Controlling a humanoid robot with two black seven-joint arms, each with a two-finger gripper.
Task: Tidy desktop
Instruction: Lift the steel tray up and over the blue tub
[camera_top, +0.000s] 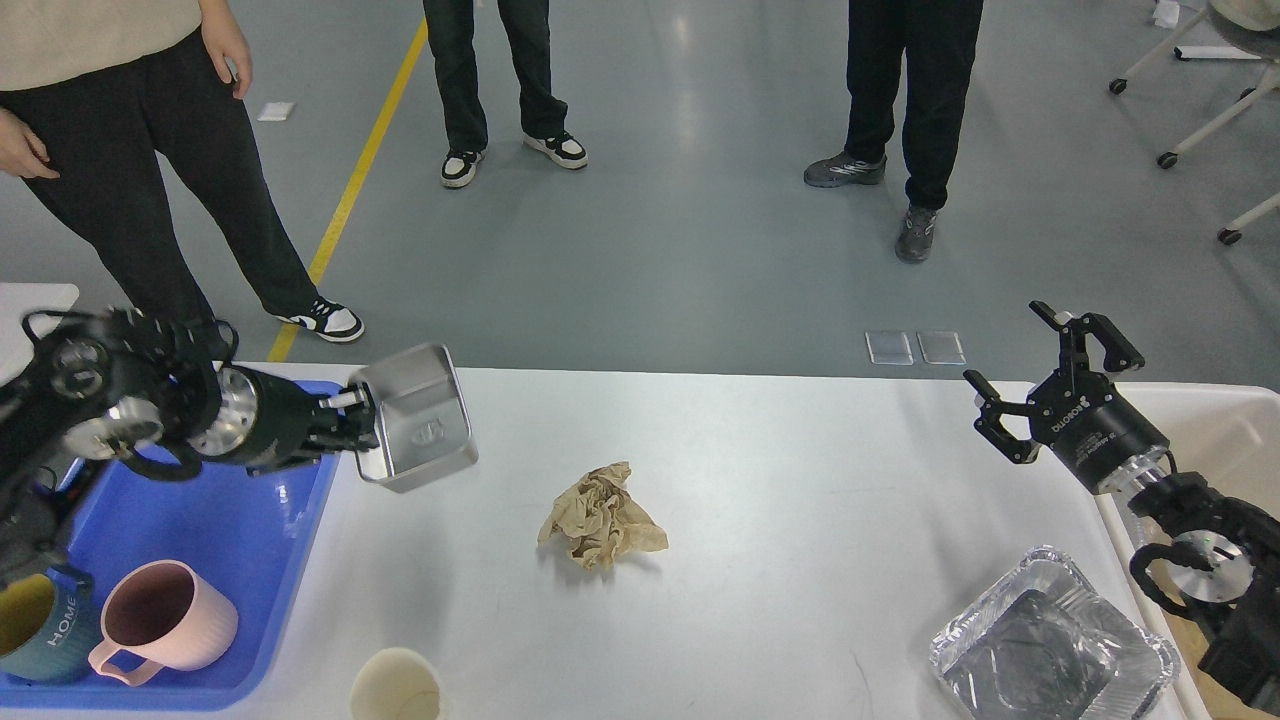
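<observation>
While left jaws (352, 420) pinch a steel tin (415, 418), desktop (780, 520) lies below.

Left end effector (352, 420) grips tilted steel tin (415, 418) above desktop (760, 470); right end effector (1050, 385) spread, holding nothing

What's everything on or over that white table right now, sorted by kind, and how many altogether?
Mugs: 2, a pink mug and a teal mug, both in the blue tray.
Trays: 1, the blue tray.
Steel tins: 1, the metal tin, held up by the left gripper.
Foil containers: 1.
Crumpled paper: 1.
Paper cups: 1.
Total: 7
</observation>
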